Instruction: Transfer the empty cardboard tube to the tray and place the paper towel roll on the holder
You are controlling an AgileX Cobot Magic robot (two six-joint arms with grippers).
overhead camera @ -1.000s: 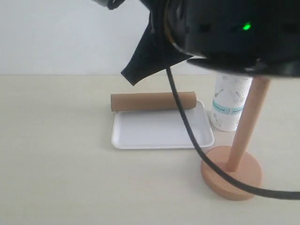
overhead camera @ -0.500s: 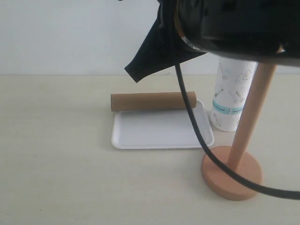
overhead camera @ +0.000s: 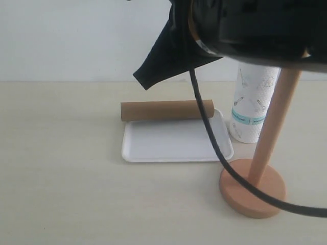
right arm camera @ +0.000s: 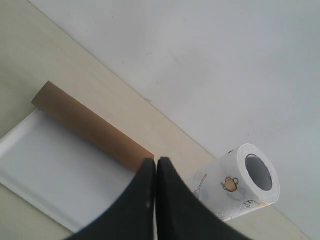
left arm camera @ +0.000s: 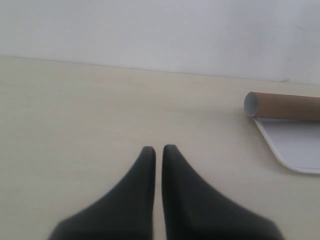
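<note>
Now the left pincer (left arm camera: 158, 148) is hovering over the table (left arm camera: 75, 110), its fingers drawn almost together and gripping nothing. Well off to its right, the tube (overhead camera: 166, 110) is lying along the far edge of the tray (overhead camera: 173, 153), touching it. The right pincer (right arm camera: 155, 162) is hanging above them, fingers pressed together and empty. Further to its right, the roll (overhead camera: 253, 112) is standing upright just beside the tray, behind the holder (overhead camera: 254, 190).

holder (overhead camera: 266, 143): post top hidden behind the blurred dark arm (overhead camera: 255, 25)
paper towel roll (overhead camera: 249, 109): top hidden by that arm
empty cardboard tube (left arm camera: 287, 106): far end cut off in left wrist view
tray (left arm camera: 295, 142): only one corner shows there
</note>
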